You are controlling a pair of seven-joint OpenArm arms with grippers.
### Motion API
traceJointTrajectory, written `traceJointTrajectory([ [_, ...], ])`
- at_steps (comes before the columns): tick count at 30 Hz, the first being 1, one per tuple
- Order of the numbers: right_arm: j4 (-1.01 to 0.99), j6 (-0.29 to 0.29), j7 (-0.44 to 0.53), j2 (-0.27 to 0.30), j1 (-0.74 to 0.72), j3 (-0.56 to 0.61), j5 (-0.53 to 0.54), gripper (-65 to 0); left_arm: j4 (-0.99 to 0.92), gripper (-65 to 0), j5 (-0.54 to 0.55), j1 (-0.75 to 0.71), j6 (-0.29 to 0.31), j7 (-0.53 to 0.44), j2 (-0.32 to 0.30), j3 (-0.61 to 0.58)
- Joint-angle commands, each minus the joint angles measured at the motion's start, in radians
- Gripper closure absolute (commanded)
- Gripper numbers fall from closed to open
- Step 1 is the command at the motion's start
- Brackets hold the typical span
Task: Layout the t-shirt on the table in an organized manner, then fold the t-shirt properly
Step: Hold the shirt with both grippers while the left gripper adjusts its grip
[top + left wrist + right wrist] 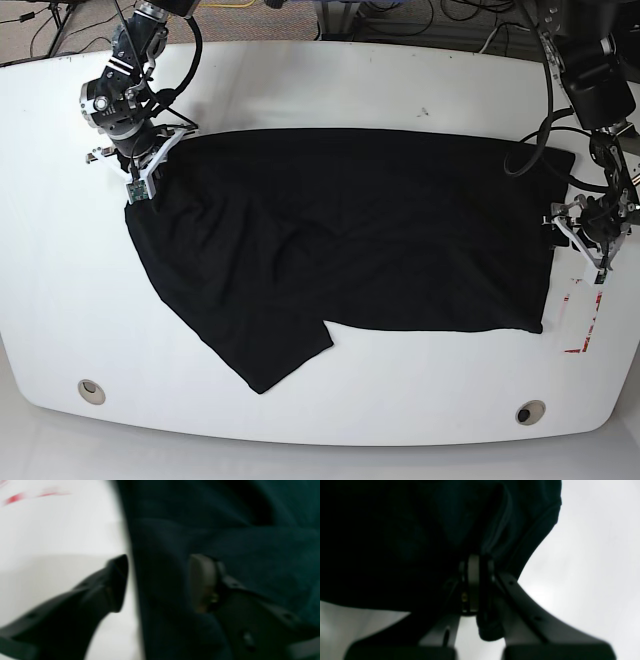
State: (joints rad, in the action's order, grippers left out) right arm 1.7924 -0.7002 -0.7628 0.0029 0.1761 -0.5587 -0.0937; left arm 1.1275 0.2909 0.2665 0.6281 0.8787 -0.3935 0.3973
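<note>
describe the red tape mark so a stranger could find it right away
Start at the large white table and follow the plain black t-shirt to its edge by the open left gripper. Just past it lies the red tape mark, the only coloured thing there.

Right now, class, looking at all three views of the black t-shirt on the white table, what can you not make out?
- Left wrist view: blurred; the t-shirt shows no seams, and the red mark on the table is a smear.
- Right wrist view: dark cloth fills much of the frame, so which part the right gripper pinches is unclear.
- Base view: the left gripper is too small to show whether it touches the cloth.
</note>
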Motion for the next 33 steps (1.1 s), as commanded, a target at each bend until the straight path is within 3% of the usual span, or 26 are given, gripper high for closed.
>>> traceJointTrajectory([
  [1, 0.022, 0.002, 0.021, 0.009, -0.008, -0.002, 0.010, 0.0, 0.013, -39.0, 0.018, 0.044, 0.003, -0.016, -0.014, -0.011],
  [26, 0.022, 0.002, 0.021, 0.009, -0.007, -0.004, 0.010, 0.0, -0.062, -38.9, 0.012, 0.066, 0.003, -0.029, 0.035, -0.070],
  [28, 0.022, 0.002, 0.021, 0.009, -0.007, -0.004, 0.010, 0.0, -0.062, -36.1, 0.012, 0.066, 0.003, -0.029, 0.035, -0.070],
  [33, 0.024, 0.002, 0.021, 0.009, -0.005, -0.004, 0.010, 0.0, -0.060, -19.2, 0.012, 0.066, 0.003, -0.029, 0.035, -0.070],
])
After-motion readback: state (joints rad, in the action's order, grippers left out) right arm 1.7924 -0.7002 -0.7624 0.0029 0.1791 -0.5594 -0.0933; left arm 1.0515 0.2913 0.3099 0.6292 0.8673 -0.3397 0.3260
